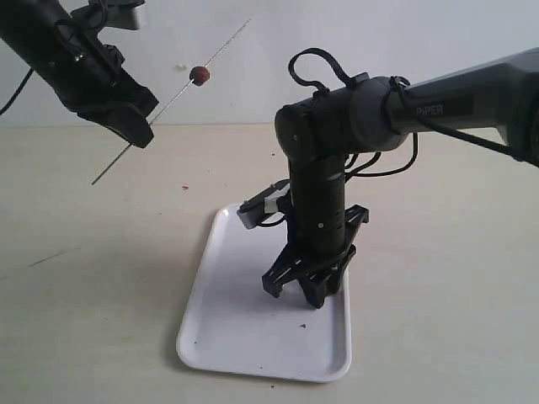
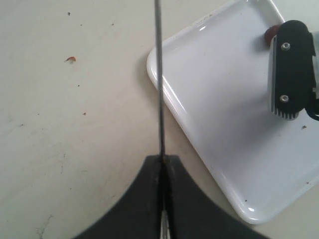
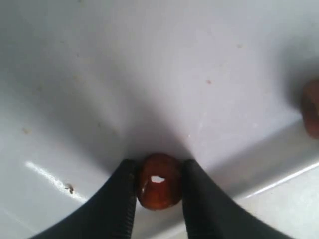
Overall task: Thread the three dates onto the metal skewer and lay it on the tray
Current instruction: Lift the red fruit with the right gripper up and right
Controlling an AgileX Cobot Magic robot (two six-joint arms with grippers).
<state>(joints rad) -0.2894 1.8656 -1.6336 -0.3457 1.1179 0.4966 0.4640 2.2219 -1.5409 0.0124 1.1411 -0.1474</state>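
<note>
Date one (image 1: 200,76) is threaded on skewer (image 1: 173,99), clamped in my left gripper (image 1: 139,133); right gripper (image 3: 159,172) pinches date two (image 3: 158,185) on tray (image 3: 149,74); date three (image 3: 311,114) nearby, unthreaded.

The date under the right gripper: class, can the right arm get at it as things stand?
Probably yes: the fingers of the right gripper sit against both sides of the date on the tray, nothing between.

A glossy, wrinkled date (image 3: 158,181) is seen between matt black fingers (image 3: 119,199); the tray (image 3: 149,74) is finished smooth, shiny white; the skewer (image 2: 159,74) is formed of dull grey metal.
</note>
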